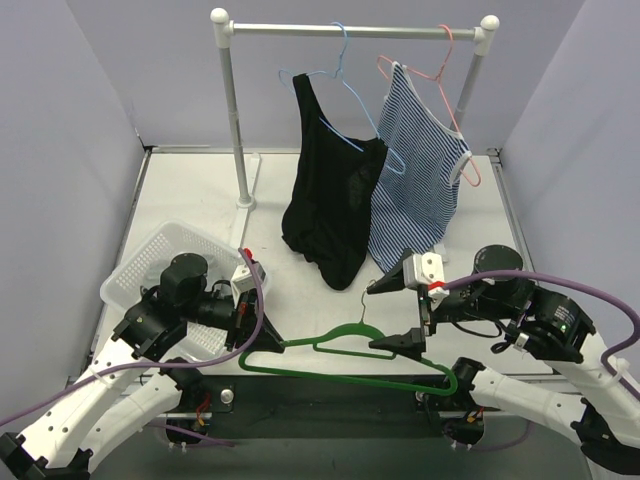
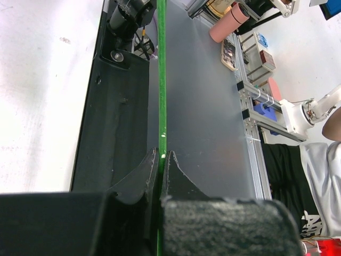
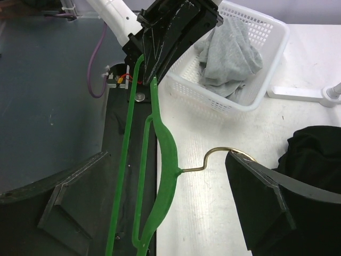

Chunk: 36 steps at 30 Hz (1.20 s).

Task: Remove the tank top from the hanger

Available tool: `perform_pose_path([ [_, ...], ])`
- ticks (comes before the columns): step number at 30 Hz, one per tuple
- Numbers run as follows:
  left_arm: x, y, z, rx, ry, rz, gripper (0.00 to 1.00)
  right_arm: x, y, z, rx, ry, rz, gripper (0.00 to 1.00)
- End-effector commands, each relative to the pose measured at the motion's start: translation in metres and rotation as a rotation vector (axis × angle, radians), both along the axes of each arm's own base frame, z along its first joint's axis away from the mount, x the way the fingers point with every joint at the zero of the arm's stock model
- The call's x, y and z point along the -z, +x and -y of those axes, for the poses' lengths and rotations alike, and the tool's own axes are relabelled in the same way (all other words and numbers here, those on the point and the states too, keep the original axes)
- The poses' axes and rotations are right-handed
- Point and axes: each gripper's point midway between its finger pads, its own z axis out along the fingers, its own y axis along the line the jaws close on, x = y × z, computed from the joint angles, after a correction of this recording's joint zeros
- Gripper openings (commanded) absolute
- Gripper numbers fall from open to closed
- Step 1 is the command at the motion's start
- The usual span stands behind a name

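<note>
Looking first at my left gripper [image 2: 161,160], I see its fingers pressed together on the thin bar of the green plastic hanger [image 1: 340,376], clamping it at its left end. My right gripper [image 1: 393,314] stands spread wide, one finger on each side of the hanger's shoulder, and holds nothing. The metal hook [image 3: 210,153] curls just beside the far finger; whether it touches I cannot tell. The hanger's long axis runs left to right along the near edge of the table [image 1: 200,190], between the two arms, and it is bare. The crumpled grey tank top [image 3: 232,53] lies in the white mesh plastic basket [image 1: 140,262] at the table's near left corner, beside the left arm, so I judge that garment done. What remains hangs toward the far edge: a black tank top [image 1: 330,200] on a blue wire hanger [image 1: 346,78] and a blue-and-white striped tank top [image 1: 415,180], both from the grey rail [image 1: 350,30]. The black one's hem dangles just beyond the right gripper, which is the nearer arm. Open table lies to its left.
</note>
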Motion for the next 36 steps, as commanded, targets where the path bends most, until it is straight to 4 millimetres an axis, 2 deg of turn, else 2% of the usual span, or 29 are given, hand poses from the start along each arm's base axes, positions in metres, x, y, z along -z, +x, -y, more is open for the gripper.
perform_pose_path([
  [1,-0.023,-0.006,-0.001,0.043,-0.063,0.077,0.0,-0.021,0.004,-0.002,-0.024,0.014,0.095,0.91],
  [9,-0.022,-0.005,-0.002,0.033,-0.053,0.076,0.0,-0.026,0.017,-0.002,0.019,0.001,0.138,0.91],
  [15,-0.022,-0.005,-0.002,0.034,-0.049,0.075,0.0,-0.008,0.033,-0.008,0.063,-0.072,0.102,0.86],
  [18,-0.023,-0.005,-0.002,0.033,-0.047,0.076,0.0,-0.006,0.038,-0.009,0.077,-0.096,0.089,0.8],
  [22,-0.024,-0.005,-0.003,0.028,-0.044,0.085,0.0,-0.001,0.048,-0.004,0.136,-0.132,0.061,0.67],
  [27,-0.025,0.005,-0.002,-0.02,-0.014,0.102,0.0,-0.005,0.057,-0.001,0.224,-0.14,-0.002,0.52],
  [33,-0.026,0.02,-0.001,-0.085,0.028,0.14,0.0,-0.002,0.061,-0.003,0.274,-0.146,-0.086,0.39],
  [36,-0.024,0.024,0.0,-0.1,0.04,0.143,0.0,0.003,0.063,-0.006,0.29,-0.155,-0.128,0.36],
])
